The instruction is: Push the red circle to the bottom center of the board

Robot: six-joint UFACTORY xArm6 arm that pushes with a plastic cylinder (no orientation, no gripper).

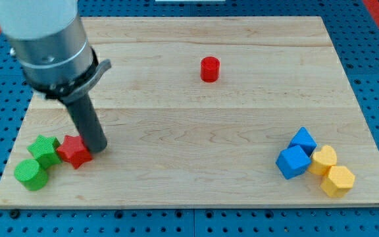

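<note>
Desk (pixel 196 184): a pale wooden board filling most of the view. Arm: a grey cylinder at the view's top left, ending in a dark rod; this tool has no jaws, so it neither clenches nor grasps anything. Its tip (pixel 97 149) rests at the view's lower left, touching or just beside the red star (pixel 74 151). Left of the star lie a green star (pixel 44 149) and a green cylinder (pixel 31 174). At the view's lower right, a blue cube, a blue triangle and two yellow blocks (pixel 324 158) (pixel 338 180) cluster together. The red circle (pixel 210 68) stands alone near the top centre, well apart from the tip. Judged step: approach not yet begun. The next move calls for carrying the tip above the circle, then pushing it down the view.
</note>
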